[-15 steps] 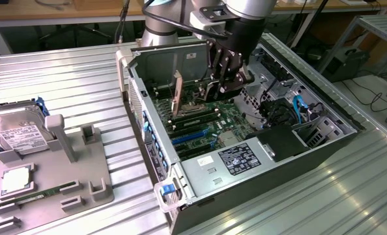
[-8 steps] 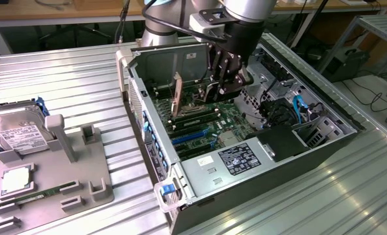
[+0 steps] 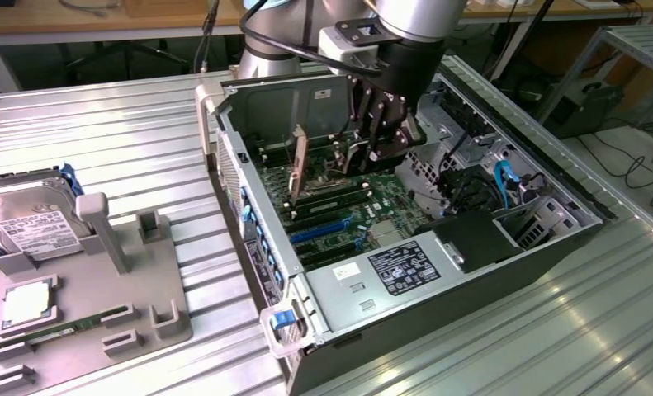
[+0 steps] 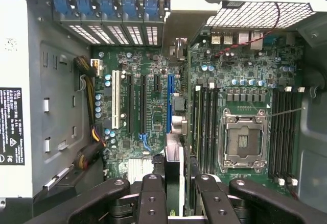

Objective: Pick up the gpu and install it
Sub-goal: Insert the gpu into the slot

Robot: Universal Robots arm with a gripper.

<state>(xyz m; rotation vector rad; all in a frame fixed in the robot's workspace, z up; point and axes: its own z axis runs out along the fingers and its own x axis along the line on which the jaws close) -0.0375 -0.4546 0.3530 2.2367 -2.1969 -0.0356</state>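
One open PC case [image 3: 338, 322] lies on your ribbed metal counter [image 3: 117, 132], and your arm reaches down into it. Your hand [image 3: 384, 153] hangs over the motherboard [image 3: 381, 206], clenched on the gpu [image 4: 173, 178]. In the wrist view you see the card edge-on between the two black fingers [image 4: 152, 198], standing upright and in line with the blue slot [image 4: 169, 104]. Whether its lower edge touches that slot, you cannot tell.

Inside the case you have the green motherboard with its bare CPU socket [image 4: 242, 141], dark memory slots on both sides of the socket, and a white slot [image 4: 115, 99] beside the black ones. A brownish card [image 3: 299, 165] stands upright in the case on the exterior view's left of your hand. A row of blue clips [image 4: 110, 7] sits along the case wall above the vented brackets. A metal box with a black label [image 3: 398, 268] fills the near end of the case, and a bundle of yellow and black cables [image 4: 89, 132] runs beside it.

On the exterior view's left, a grey tray [image 3: 106, 313] rests on the counter. It holds a hard drive [image 3: 29, 227] with a white label, a square chip [image 3: 23, 304], and a green memory stick [image 3: 68, 326] lying in its groove.
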